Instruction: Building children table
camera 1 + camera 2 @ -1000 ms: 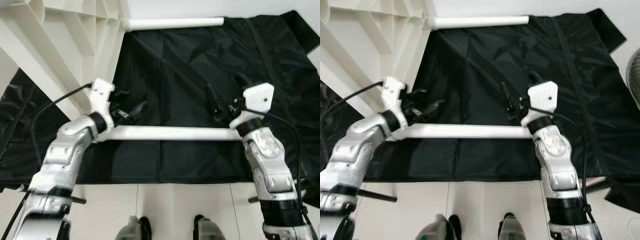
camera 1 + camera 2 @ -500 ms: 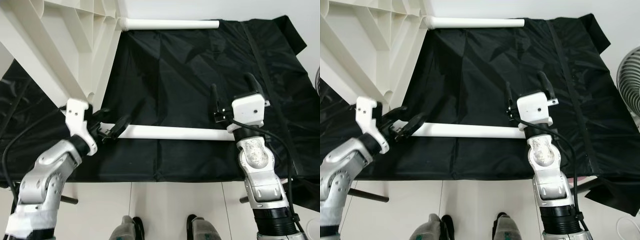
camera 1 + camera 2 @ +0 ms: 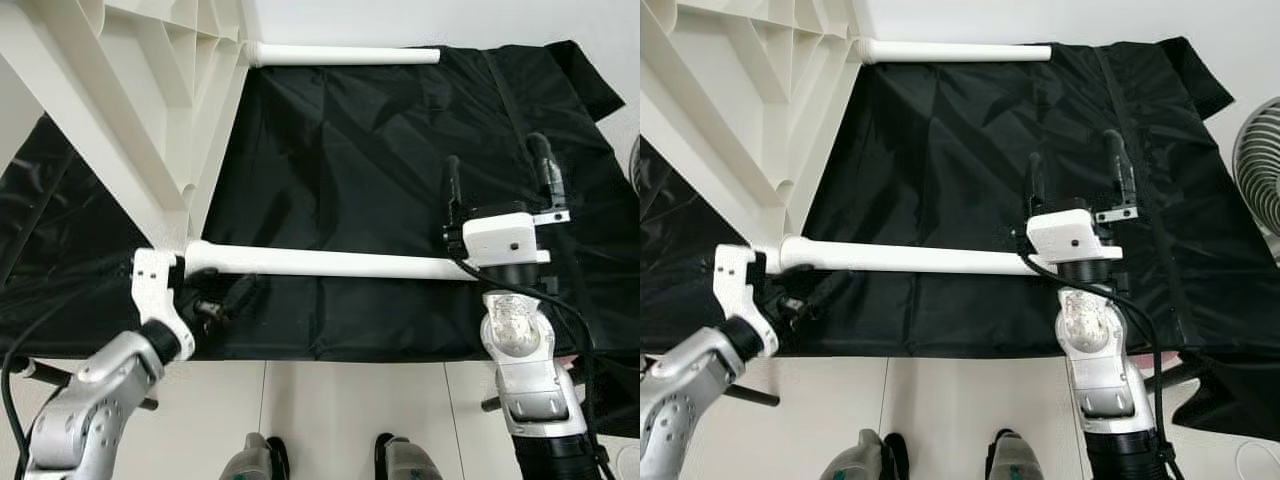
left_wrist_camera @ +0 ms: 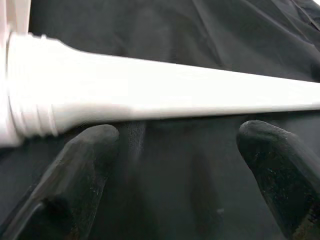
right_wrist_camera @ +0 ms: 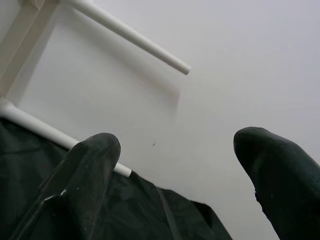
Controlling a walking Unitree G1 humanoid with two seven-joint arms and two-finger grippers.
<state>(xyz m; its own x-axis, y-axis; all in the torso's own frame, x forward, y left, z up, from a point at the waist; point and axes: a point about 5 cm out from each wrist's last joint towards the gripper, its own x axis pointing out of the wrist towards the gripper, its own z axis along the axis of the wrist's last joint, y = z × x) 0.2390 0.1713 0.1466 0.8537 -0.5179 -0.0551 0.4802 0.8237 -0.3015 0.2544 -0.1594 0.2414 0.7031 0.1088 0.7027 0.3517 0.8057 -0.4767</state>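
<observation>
On a table before us lies a black sheet (image 3: 380, 150), and on it we record the following.

Item: white table top (image 3: 110, 90), underside ribs showing, tilted up over the sheet's left edge.

Item: near table leg (image 3: 320, 263), a white tube lying across the sheet close to its near edge. Its left end meets the table top at a corner socket; the left wrist view shows ridges at that end. Its right end runs under our right wrist.

Item: far table leg (image 3: 345, 55), a second white tube along the sheet's far edge, its left end against the table top.

Item: our left gripper (image 3: 228, 298), low over the sheet just on the near side of the near leg's left end. Its fingers (image 4: 87, 165) are spread wide and hold nothing; the leg lies just beyond their tips.

Item: our right gripper (image 3: 498, 178), raised above the near leg's right end, pointing away from us toward the wall. Its fingers (image 5: 95, 170) are likewise wide apart and carry nothing.

Item: a fan (image 3: 1258, 160), off the sheet's right edge.
</observation>
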